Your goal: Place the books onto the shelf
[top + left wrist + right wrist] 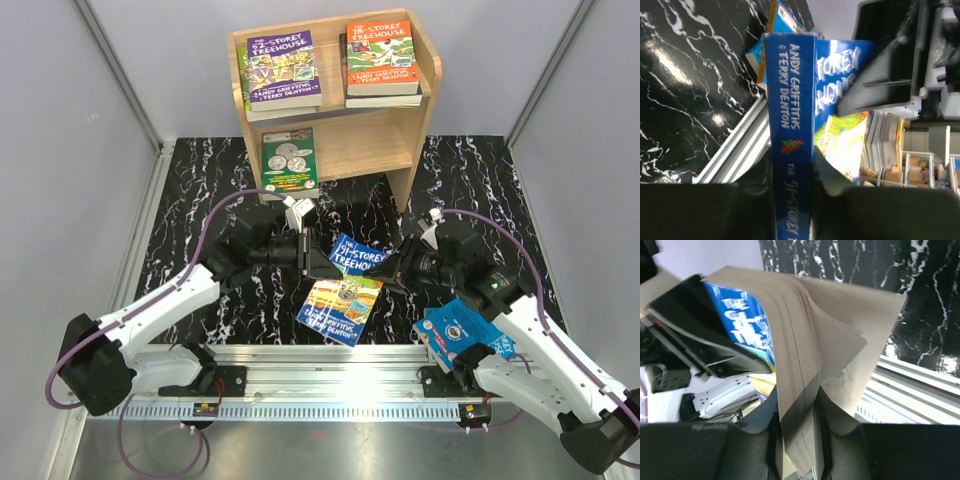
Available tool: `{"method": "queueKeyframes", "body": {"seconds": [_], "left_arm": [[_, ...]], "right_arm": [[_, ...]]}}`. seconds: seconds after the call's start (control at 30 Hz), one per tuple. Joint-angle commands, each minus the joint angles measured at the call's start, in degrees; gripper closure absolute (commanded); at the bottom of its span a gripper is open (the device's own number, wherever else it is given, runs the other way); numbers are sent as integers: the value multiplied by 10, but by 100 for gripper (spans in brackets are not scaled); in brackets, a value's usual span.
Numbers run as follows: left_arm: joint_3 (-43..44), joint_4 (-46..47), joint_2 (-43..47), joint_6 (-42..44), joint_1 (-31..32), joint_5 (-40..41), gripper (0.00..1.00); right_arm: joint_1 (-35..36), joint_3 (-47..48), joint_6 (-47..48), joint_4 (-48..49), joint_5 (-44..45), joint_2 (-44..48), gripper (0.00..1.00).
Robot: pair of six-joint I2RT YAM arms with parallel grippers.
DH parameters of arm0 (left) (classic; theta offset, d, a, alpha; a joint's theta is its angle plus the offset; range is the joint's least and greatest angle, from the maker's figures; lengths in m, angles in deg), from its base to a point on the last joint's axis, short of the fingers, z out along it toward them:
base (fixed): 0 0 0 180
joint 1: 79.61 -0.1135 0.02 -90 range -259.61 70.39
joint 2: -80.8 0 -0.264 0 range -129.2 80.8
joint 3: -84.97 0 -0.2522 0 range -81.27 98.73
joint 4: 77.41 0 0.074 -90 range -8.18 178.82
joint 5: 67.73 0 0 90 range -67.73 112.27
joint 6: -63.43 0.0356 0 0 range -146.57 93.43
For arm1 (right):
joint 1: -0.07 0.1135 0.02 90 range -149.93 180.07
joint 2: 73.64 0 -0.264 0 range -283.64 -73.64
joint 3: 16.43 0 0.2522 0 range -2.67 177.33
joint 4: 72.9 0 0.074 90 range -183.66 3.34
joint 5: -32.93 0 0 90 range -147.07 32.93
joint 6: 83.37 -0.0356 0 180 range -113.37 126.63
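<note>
A blue "91-Storey Treehouse" book (345, 285) hangs between both grippers over the black marbled table. My left gripper (315, 258) is shut on its spine (790, 100), fingers on either side (792, 170). My right gripper (396, 268) is shut on the opposite page edge (800, 340), jaws pressed on the fanned pages (800, 440). The wooden shelf (412, 120) stands at the back. A purple book (283, 68) and an orange book (381, 58) lie on its top tier. A green coin-cover book (290, 160) leans in the lower tier. A bright blue book (463, 330) lies by the right arm.
An aluminium rail (330, 365) runs along the near edge between the arm bases. Grey walls close in both sides. Bare table (190, 200) lies left of the shelf, and more (480, 190) lies to its right.
</note>
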Motion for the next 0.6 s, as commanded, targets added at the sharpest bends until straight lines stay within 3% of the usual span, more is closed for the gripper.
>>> {"method": "queueKeyframes", "body": {"seconds": [0.0, 0.03, 0.07, 0.13, 0.17, 0.27, 0.37, 0.57], "left_arm": [[16, 27, 15, -10, 2, -27, 100], [31, 16, 15, -4, 2, -23, 100], [39, -9, 17, 1, 2, -18, 100], [66, -39, 21, 12, 1, -13, 100], [76, -50, 22, 16, 0, -11, 100], [118, -81, 27, 18, -5, -4, 100], [150, -84, 35, 2, -14, 1, 100], [180, 12, 34, -101, -27, -11, 100]], "right_arm": [[5, 18, -31, 91, -54, 9, 100], [5, 22, -27, 83, -50, 9, 100], [5, 28, -13, 57, -46, 9, 85], [5, 59, 9, 16, -20, 6, 10], [5, 91, 36, -47, -5, 3, 0], [5, 162, 100, -195, 69, -13, 0], [4, 166, 118, -250, 115, -7, 0], [4, 56, 35, -66, 19, 38, 0]]}}
